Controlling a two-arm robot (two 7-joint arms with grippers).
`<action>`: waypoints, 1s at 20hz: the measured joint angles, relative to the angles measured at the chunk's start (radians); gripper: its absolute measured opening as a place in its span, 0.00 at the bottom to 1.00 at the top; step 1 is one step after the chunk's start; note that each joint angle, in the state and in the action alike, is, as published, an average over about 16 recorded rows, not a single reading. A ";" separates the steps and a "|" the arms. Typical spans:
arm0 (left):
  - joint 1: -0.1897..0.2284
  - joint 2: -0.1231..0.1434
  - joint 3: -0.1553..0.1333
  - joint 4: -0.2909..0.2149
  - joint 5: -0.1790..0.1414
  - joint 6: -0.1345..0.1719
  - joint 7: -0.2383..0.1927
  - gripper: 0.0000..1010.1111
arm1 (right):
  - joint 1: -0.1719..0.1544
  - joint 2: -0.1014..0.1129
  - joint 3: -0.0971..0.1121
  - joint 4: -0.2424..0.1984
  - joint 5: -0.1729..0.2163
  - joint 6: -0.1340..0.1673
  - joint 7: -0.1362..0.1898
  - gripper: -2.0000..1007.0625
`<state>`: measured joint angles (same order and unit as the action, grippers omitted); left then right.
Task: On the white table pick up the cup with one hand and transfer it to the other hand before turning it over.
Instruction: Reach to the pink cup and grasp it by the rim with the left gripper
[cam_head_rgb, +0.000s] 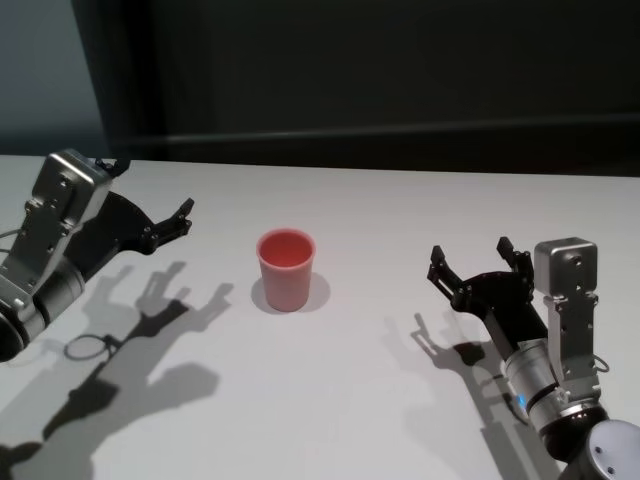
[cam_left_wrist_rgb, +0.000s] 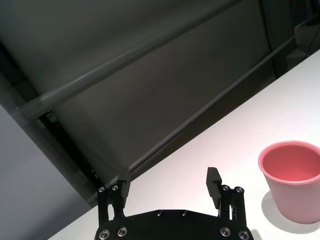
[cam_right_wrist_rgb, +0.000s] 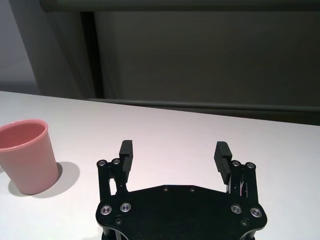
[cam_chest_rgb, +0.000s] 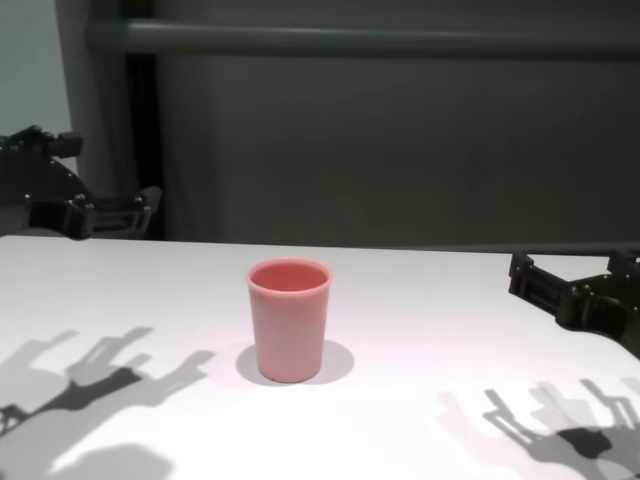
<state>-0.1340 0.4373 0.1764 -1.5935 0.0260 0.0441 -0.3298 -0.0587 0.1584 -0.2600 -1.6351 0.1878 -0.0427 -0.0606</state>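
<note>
The pink cup (cam_head_rgb: 287, 270) stands upright, mouth up, in the middle of the white table (cam_head_rgb: 350, 410). My left gripper (cam_head_rgb: 152, 188) hovers above the table to the cup's left, open, fingers pointing past the cup toward the table's far side with nothing between them. My right gripper (cam_head_rgb: 472, 252) is low over the table to the cup's right, also open and empty; its wrist shows a small blue light. The left wrist view shows the cup (cam_left_wrist_rgb: 292, 180) beside and beyond the left gripper (cam_left_wrist_rgb: 169, 177). From the right wrist, the cup (cam_right_wrist_rgb: 27, 162) sits off to one side of the right gripper (cam_right_wrist_rgb: 174, 148).
A dark wall with a horizontal rail (cam_chest_rgb: 380, 40) runs behind the table's far edge. Shadows of both arms fall on the near tabletop (cam_chest_rgb: 100, 380). Nothing but the cup (cam_chest_rgb: 289, 320) stands on the table.
</note>
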 joint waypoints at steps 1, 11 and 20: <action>-0.007 0.015 0.008 -0.007 0.008 0.001 -0.016 0.99 | 0.000 0.000 0.000 0.000 0.000 0.000 0.000 0.99; -0.103 0.157 0.121 -0.057 0.099 -0.015 -0.177 0.99 | 0.000 0.000 0.000 0.000 0.000 0.000 0.000 0.99; -0.229 0.231 0.259 -0.067 0.195 -0.025 -0.318 0.99 | 0.000 0.000 0.000 0.000 0.000 0.000 0.000 0.99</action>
<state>-0.3626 0.6682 0.4351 -1.6602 0.2206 0.0194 -0.6478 -0.0587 0.1584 -0.2601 -1.6351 0.1878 -0.0427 -0.0606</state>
